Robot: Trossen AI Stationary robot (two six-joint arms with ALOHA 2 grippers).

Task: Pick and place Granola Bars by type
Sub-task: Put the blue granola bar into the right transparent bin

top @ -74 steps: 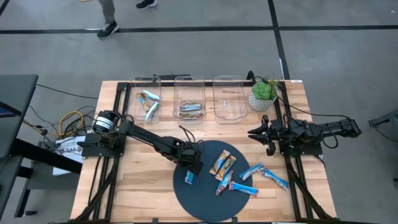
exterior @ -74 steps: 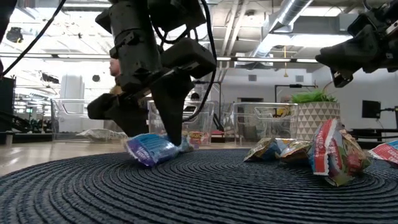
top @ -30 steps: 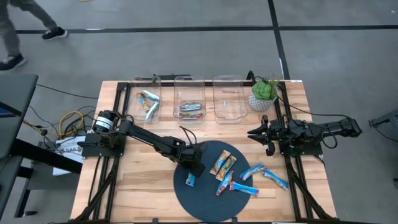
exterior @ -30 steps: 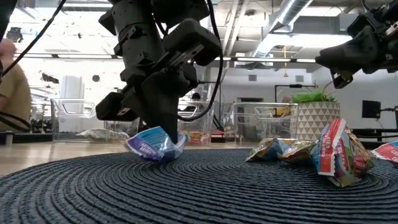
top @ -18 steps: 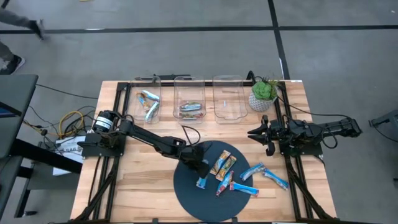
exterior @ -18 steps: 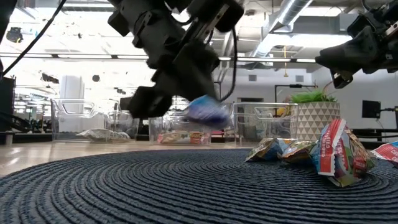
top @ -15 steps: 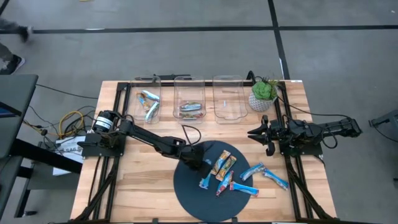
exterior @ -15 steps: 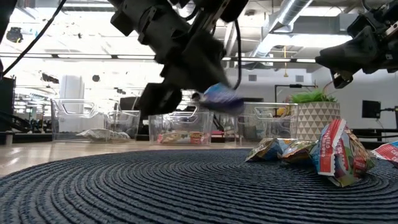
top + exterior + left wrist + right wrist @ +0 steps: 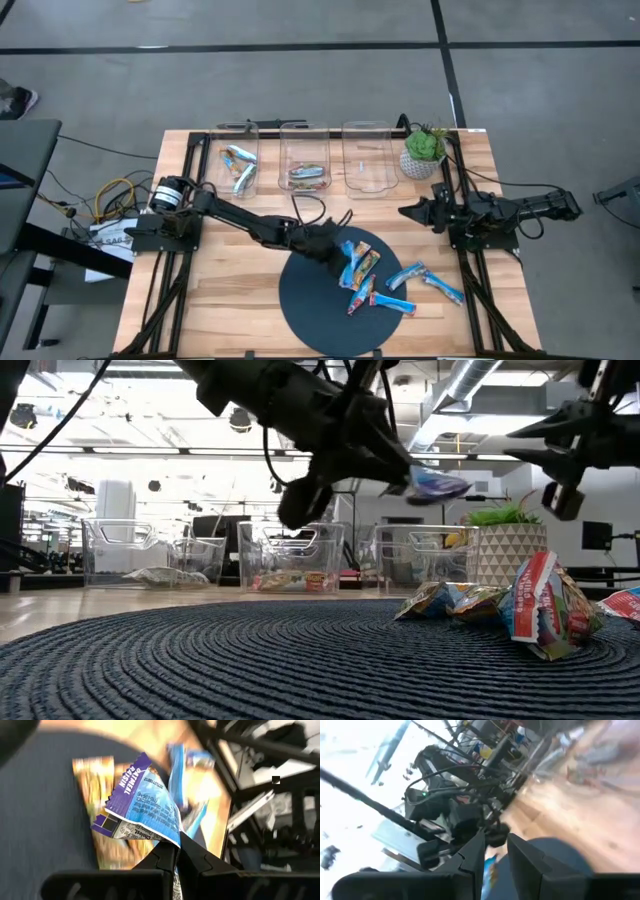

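Observation:
My left gripper (image 9: 335,247) is shut on a blue and purple granola bar (image 9: 142,805), held in the air above the round dark mat (image 9: 300,310). In the low view the bar (image 9: 437,486) hangs well above the mat. Several more granola bars lie on the mat's right half, multicoloured ones (image 9: 358,265) and blue ones (image 9: 405,275). My right gripper (image 9: 405,212) waits raised at the table's right side, its fingers (image 9: 470,855) a little apart with nothing between them. My left gripper pinches the bar near its middle between its two fingertips. The fingers come from the table's left, slanting a little downward. The bar sticks out past the fingertips, tilted, lifted clear of the mat.
Three clear bins stand in a row at the far edge: the left one (image 9: 238,160) and the middle one (image 9: 305,165) hold bars, and a third (image 9: 367,158) stands to their right. A potted plant (image 9: 423,150) stands at the far right.
My left gripper has lifted the blue bar off the mat's left part and carried it up and toward the table's right and far side, tipping its fingers upward. The bar has gone from touching the mat to hanging clear. My right gripper has rolled about its own axis in place.

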